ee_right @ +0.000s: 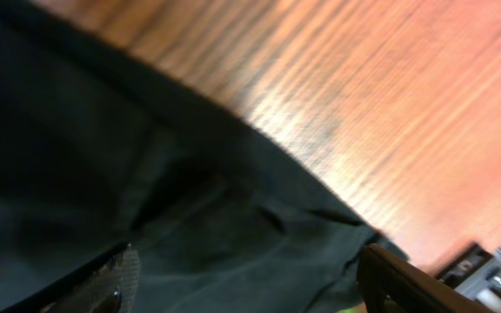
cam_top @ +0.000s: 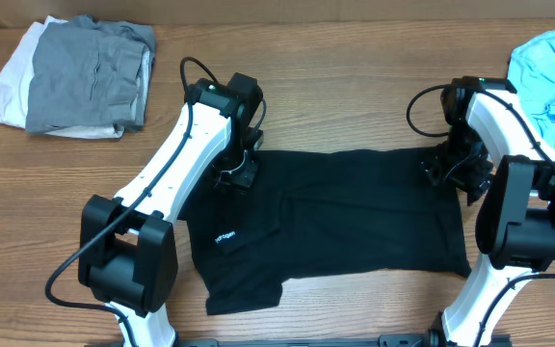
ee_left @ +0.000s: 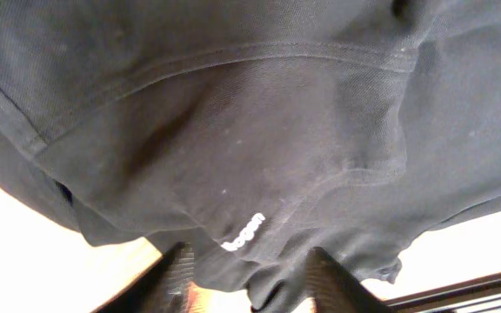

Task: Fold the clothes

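Note:
A black short-sleeved shirt [cam_top: 355,212] lies spread across the middle of the wooden table [cam_top: 355,106], its small white logo [cam_top: 224,238] near the left sleeve. My left gripper [cam_top: 239,173] is above the shirt's far left corner. In the left wrist view its fingers [ee_left: 177,278] stand apart with nothing between them, and the logo [ee_left: 242,233] shows just above. My right gripper [cam_top: 446,172] is at the far right corner. It stands wide open over the shirt [ee_right: 146,191], gripping nothing [ee_right: 250,283].
A stack of folded grey and white clothes [cam_top: 75,77] sits at the far left corner of the table. A crumpled light blue garment [cam_top: 552,77] lies at the far right edge. Bare wood [ee_right: 364,87] runs along the shirt's far edge.

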Robot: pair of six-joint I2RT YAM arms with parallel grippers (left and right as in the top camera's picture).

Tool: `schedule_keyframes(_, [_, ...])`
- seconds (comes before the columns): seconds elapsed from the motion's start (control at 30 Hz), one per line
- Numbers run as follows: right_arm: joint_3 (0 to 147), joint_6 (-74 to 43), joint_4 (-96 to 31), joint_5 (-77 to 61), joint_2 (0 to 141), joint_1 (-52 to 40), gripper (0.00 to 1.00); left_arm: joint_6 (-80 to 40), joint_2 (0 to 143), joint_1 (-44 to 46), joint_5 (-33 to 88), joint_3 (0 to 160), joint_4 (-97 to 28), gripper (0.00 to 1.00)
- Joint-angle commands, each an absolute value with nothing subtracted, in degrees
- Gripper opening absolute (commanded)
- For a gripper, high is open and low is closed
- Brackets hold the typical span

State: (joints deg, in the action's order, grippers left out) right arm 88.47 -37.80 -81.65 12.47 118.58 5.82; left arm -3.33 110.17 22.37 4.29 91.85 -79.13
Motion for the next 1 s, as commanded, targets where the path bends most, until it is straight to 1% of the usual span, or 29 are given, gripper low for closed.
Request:
schedule_keyframes(0.0, [90.83, -28.64, -79.83, 2.5, 118.63, 6.24, 0.8, -2.57, 110.37, 22.09, 8.75, 91.0, -77.8, 0.08])
schedule_keyframes(0.03, [90.8, -25.06, -79.05, -1.72, 118.63, 6.22, 0.72, -2.57, 110.37, 22.09, 10.24, 90.5, -77.23, 0.04])
schedule_keyframes(0.07, [90.78, -22.76, -78.5, -4.56, 118.65, 6.11, 0.66, -2.61, 110.37, 22.09, 10.87, 89.91, -76.77, 0.04])
schedule_keyframes(0.13, [90.7, -20.53, -77.71, -8.21, 118.65, 6.04, 0.45, -3.88, 110.37, 22.09, 11.05, 88.03, -75.66, 0.04])
schedule_keyframes(0.17, [90.7, -20.53, -77.38, -8.6, 118.65, 6.04, 0.27, -4.78, 110.37, 22.06, 11.05, 86.76, -75.0, 0.04])
schedule_keyframes(0.27, [89.56, -20.53, -75.13, -8.69, 118.65, 6.0, 0.11, -6.09, 110.37, 21.98, 11.0, 82.98, -72.75, 0.04])
schedule_keyframes(0.3, [88.86, -20.53, -74.06, -8.69, 118.69, 6.0, 0.08, -6.5, 110.37, 21.89, 11.03, 81.67, -71.57, 0.04])
schedule_keyframes(0.43, [85.73, -20.58, -69.71, -8.73, 118.69, 6.0, 0.05, -7.6, 110.37, 20.51, 11.0, 78.19, -67.88, 0.04])
schedule_keyframes(0.5, [83.57, -21.06, -66.52, -9.17, 118.69, 6.0, 0.04, -7.6, 110.63, 18.31, 10.98, 76.71, -65.65, 0.04])
schedule_keyframes(0.7, [80.53, -22.83, -61.89, -10.17, 118.76, 6.02, 0.04, -7.49, 114.56, 13.61, 11.22, 76.49, -65.54, 0.04])
schedule_keyframes(0.97, [79.83, -25.32, -57.93, -9.58, 119.37, 6.02, 0.05, -7.33, 120.92, 11.33, 10.96, 76.49, -62.04, 0.04])
